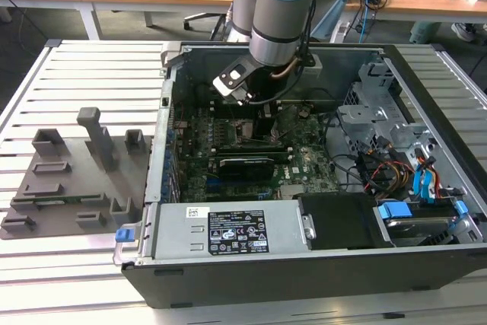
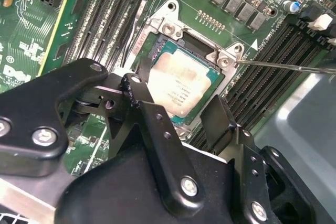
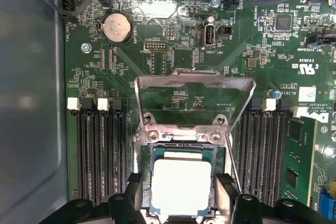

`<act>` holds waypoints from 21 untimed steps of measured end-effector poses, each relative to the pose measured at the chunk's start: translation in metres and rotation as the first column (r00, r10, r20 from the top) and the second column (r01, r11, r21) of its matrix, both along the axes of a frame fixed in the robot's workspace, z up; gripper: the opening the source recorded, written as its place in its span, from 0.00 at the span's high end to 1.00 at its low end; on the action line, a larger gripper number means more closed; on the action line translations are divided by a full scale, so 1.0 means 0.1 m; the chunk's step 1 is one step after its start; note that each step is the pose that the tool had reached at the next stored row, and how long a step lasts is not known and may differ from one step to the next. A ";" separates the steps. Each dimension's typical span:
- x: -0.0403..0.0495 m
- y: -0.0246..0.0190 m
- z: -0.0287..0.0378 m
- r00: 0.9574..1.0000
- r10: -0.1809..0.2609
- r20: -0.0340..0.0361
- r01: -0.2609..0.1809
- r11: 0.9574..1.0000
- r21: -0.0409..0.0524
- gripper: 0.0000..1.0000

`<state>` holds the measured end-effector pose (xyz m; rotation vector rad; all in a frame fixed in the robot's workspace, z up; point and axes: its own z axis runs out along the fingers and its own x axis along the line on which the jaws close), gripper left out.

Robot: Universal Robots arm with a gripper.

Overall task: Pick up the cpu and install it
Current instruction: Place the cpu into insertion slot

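The arm [image 1: 285, 5] reaches down into the open case [image 1: 228, 264], which lies on its side on the slatted bench [image 1: 76, 74]. On the exterior view's left, a grey tray [image 1: 46, 188] with upright blocks sits on the bench just beside the case.

In both wrist views the cpu [image 3: 181, 184] [image 2: 181, 85] lies flat in the socket [image 2: 194, 38] on the motherboard [image 3: 157, 51], silver top up. The jaws straddle it, spread to about the chip's width. One black finger [image 3: 137, 195] [image 2: 137, 90] stands at each of two opposite edges, and as far as I can see they are open, not closed against the cpu.

The metal load plate [image 3: 194, 85] stands swung up at the far end of the socket. Rows of memory slots [image 3: 100, 150] run on both sides. A coin cell [image 3: 116, 28] sits further up the board.
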<state>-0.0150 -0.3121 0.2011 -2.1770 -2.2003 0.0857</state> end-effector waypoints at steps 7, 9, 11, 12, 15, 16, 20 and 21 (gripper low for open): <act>0.000 -0.001 -0.027 1.000 0.000 0.000 0.000 1.000 0.003 0.35; 0.000 -0.001 -0.026 1.000 0.000 0.000 0.000 1.000 0.002 0.36; 0.000 -0.001 -0.026 1.000 0.000 0.000 0.000 1.000 0.003 0.46; 0.000 -0.001 -0.027 1.000 0.000 0.000 0.000 1.000 0.003 0.46; 0.000 0.000 -0.028 1.000 0.000 0.000 0.000 1.000 0.003 0.46; 0.000 -0.001 -0.028 1.000 0.000 0.000 0.000 1.000 0.003 0.46; 0.000 0.000 -0.028 1.000 0.000 0.000 0.000 1.000 0.002 0.46; 0.001 0.001 -0.019 1.000 0.000 0.000 0.000 1.000 -0.002 0.46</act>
